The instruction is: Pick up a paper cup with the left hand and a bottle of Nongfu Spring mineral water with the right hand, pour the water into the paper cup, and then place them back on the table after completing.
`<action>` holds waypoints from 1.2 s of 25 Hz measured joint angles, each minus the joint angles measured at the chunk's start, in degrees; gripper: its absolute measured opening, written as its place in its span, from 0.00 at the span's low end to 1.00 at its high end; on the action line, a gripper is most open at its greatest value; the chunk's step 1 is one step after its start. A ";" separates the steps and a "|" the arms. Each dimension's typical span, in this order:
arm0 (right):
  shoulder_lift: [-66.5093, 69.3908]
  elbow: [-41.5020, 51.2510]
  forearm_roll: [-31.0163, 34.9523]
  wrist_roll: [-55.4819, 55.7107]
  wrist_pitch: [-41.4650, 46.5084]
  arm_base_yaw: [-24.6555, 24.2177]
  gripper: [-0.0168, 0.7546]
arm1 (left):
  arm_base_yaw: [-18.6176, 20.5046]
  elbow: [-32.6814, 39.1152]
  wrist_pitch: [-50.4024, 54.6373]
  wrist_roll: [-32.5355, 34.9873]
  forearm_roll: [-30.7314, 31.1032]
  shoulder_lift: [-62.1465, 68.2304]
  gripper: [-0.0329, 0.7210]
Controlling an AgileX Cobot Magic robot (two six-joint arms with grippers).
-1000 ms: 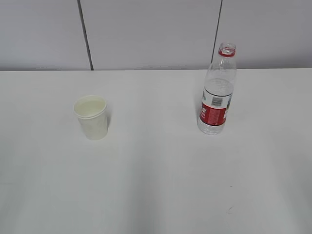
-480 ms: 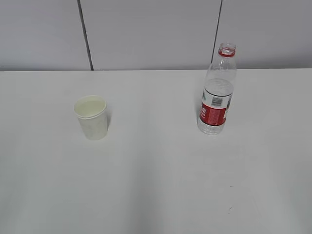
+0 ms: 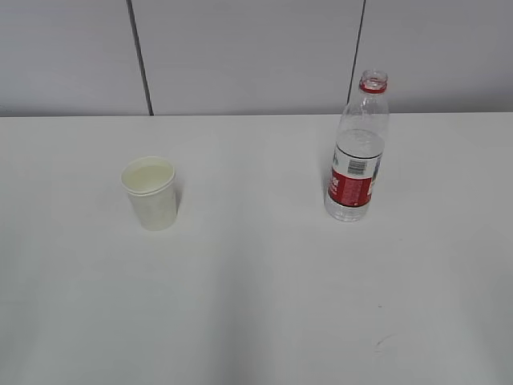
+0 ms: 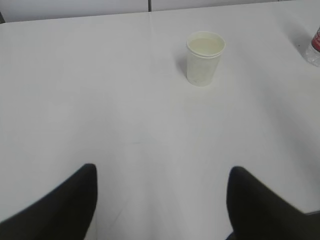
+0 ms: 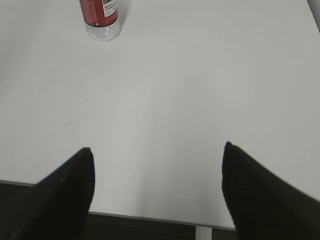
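A white paper cup (image 3: 150,192) stands upright on the white table (image 3: 256,305), left of the middle. It also shows in the left wrist view (image 4: 204,57). A clear water bottle (image 3: 357,152) with a red label and no cap stands upright at the right. Its base shows in the right wrist view (image 5: 102,17) and at the left wrist view's right edge (image 4: 314,47). My left gripper (image 4: 162,175) is open and empty, well short of the cup. My right gripper (image 5: 156,155) is open and empty over the table's front edge, far from the bottle. Neither arm shows in the exterior view.
A grey panelled wall (image 3: 240,56) stands behind the table. A small dark scuff mark (image 3: 377,345) lies near the front right, and also shows in the right wrist view (image 5: 75,121). The table's front edge (image 5: 150,218) runs under my right gripper.
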 joint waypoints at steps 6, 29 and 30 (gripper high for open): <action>0.00 0.00 0.00 0.00 0.00 0.00 0.78 | 0.00 0.00 0.00 0.00 0.00 0.00 0.70; 0.00 0.00 0.00 0.12 0.00 0.00 0.78 | 0.00 0.00 0.00 0.00 0.00 0.00 0.70; 0.00 0.00 0.00 0.12 0.00 0.00 0.78 | 0.00 0.00 0.00 0.00 0.00 0.00 0.70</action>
